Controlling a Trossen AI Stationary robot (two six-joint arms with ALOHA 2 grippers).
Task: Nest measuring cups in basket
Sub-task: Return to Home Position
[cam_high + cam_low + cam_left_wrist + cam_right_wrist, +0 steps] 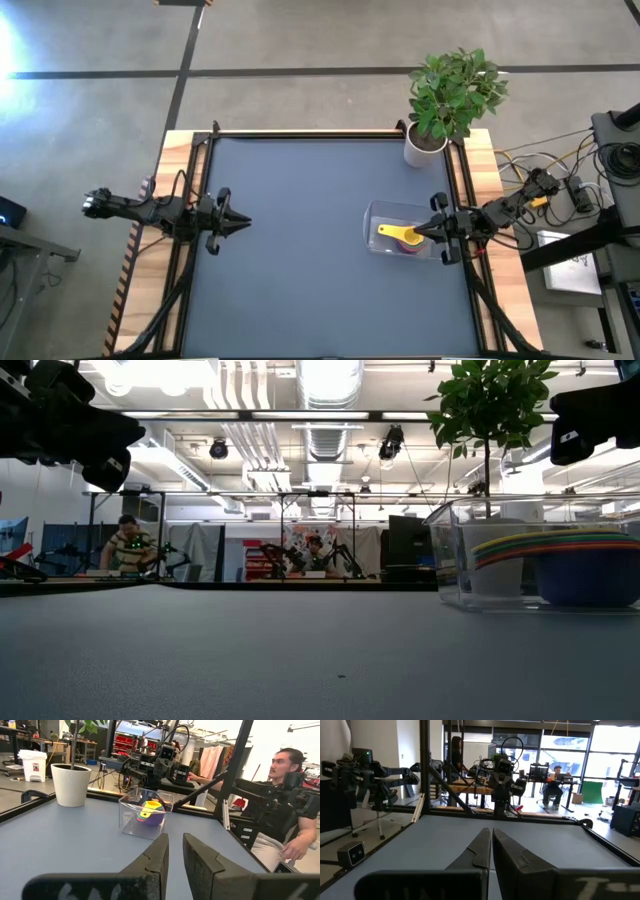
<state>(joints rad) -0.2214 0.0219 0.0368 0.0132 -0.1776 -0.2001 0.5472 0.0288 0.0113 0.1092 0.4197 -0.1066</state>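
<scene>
Measuring cups (400, 236): nested in basket (378, 212); right hand (428, 230) together, above rim; left hand (240, 224) nearly together, apart; risk: retreating right hand clipping basket.

Two dark arms, both matte black from base to tip, built of slim tubular links with chunky blocks at the joints. The left arm (150, 208) at the left of the overhead frame carries looping black cable along its links and ends in a rounded black knob at the far left. The left gripper (238, 224) tapers to two pointed black fingers (159, 855), wedge-shaped with flat inner faces and a stepped notch. The right arm (510, 208) at the right edge shows a yellow patch and yellow-and-black wiring near its base. The right gripper (492, 837) has the same black tapering fingers, with faint pale lettering on the bar below them.
</scene>
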